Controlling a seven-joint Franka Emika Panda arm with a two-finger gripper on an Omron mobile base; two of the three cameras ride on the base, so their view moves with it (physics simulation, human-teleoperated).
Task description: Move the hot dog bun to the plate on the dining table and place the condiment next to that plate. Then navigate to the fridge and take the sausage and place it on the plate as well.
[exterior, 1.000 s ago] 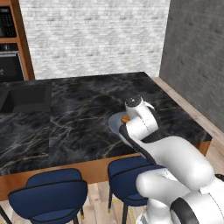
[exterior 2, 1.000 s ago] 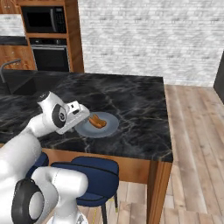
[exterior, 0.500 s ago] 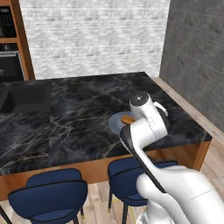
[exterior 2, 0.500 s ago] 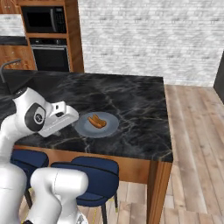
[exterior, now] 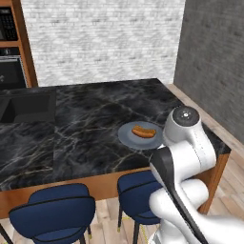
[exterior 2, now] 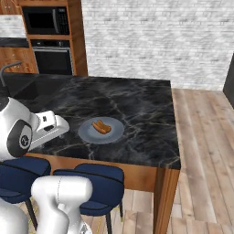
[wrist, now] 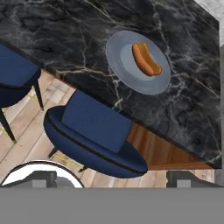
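The hot dog bun (exterior: 143, 131), a small elongated tan-orange bread roll, lies on the round, flat, plain grey-blue plate (exterior: 127, 137), roughly at its middle. From the right base camera the bun (exterior 2: 101, 126) lies slantwise across the plate (exterior 2: 87, 134), and from the hand camera the bun (wrist: 146, 59) shows a lengthwise split along its top as it rests on the plate (wrist: 121, 65).

The plate sits on the dining table (exterior: 86, 119), a large island with a black white-veined marble top and a wooden edge, near the long side that faces the robot and toward the end nearest the dark grey wall (exterior: 214, 57). The marble around the plate is bare. Two dark blue upholstered stools (exterior: 52, 214) stand tucked against the table's near edge; one of them (wrist: 94, 135) is directly below the plate's side of the table in the hand view. A dark recessed sink (exterior: 26, 107) is set in the far left part of the top, well apart from the plate. A wooden cabinet tower with a black microwave and oven (exterior 2: 48, 41) stands behind the table against a white brick wall (exterior 2: 151, 36), and light wooden floorboards (exterior 2: 201, 151) run past the table's end.

The gripper (wrist: 111, 178) hangs off the table's edge, above the stools and short of the plate, with its dark fingers (wrist: 186, 178) spread wide and nothing between them. The white arm (exterior: 183, 157) rises between the camera and the table's near corner, just beside the plate in the left view without covering the bun.
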